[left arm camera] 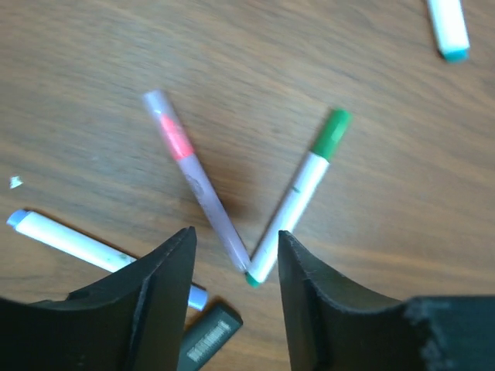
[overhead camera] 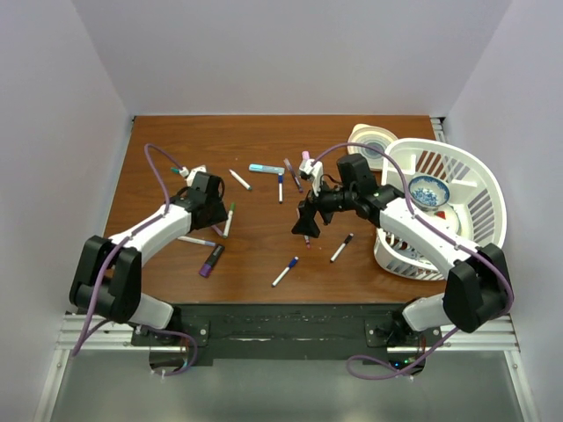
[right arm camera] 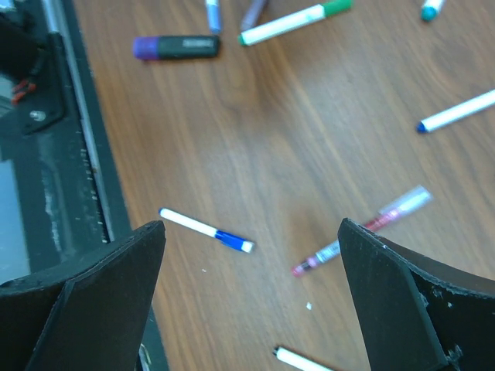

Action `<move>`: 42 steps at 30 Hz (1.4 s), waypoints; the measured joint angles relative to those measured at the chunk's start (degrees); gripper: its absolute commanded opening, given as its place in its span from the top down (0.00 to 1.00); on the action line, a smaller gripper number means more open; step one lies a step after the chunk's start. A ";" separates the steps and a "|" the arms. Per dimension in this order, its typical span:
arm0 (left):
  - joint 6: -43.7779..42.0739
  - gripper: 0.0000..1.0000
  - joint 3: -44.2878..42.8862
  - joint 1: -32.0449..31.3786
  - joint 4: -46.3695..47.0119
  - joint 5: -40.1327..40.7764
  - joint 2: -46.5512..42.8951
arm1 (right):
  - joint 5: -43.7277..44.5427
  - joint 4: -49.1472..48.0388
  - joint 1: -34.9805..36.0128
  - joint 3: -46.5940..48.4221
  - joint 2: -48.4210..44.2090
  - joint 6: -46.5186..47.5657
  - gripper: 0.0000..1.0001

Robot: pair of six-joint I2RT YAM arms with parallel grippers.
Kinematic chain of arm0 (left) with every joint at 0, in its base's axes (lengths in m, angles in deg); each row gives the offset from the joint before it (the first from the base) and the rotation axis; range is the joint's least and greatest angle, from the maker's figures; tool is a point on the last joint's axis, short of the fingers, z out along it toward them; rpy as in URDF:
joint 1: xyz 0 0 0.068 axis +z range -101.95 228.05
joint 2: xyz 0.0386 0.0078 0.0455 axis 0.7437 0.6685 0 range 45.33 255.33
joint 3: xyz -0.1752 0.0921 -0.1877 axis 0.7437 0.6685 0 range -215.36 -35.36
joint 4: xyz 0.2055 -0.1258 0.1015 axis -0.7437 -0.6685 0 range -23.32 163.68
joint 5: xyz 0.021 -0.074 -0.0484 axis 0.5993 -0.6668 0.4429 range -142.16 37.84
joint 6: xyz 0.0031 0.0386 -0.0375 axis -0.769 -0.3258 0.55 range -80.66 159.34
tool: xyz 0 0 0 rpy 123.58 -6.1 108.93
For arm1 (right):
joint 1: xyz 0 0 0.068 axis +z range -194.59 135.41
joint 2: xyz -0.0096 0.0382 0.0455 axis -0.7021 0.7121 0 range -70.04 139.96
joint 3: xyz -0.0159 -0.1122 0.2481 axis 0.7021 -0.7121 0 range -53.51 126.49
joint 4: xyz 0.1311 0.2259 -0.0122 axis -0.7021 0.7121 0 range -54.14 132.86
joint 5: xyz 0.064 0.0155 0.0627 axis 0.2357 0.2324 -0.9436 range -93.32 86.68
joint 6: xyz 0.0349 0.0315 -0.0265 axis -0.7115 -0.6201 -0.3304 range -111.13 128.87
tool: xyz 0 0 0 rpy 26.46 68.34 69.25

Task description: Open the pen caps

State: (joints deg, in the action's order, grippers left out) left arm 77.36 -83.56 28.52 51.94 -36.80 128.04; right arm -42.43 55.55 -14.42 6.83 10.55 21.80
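Neither gripper holds anything: the left gripper, jaws partly apart, hovers over a purple pen beside a green-capped marker, while the right gripper hangs with jaws wide. Across the desk the other markers look capped too, so nearly all seems left.

Pen cap green, barrel white, table woodgrain brown.
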 measured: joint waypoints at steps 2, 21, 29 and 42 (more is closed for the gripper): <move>2.67 0.52 -1.11 0.00 -1.27 2.38 1.75 | -1.07 -0.96 0.20 -0.37 0.00 -0.55 0.02; 12.50 0.45 -9.68 7.85 -3.63 6.10 14.84 | -3.98 -2.97 -0.20 -0.83 -0.52 -1.42 0.02; 12.37 0.55 -10.78 7.96 -3.56 5.97 17.27 | -3.98 -2.97 -0.50 -0.83 -0.52 -1.49 0.02; 12.35 0.87 -11.47 8.81 -4.07 6.10 17.90 | -4.07 -2.97 -1.38 -0.83 -0.52 -1.90 0.01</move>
State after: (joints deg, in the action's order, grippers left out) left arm 89.71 -95.04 37.33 47.87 -30.71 145.94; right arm -46.50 52.57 -15.80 6.00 10.03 19.90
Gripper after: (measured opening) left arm 0.204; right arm 0.986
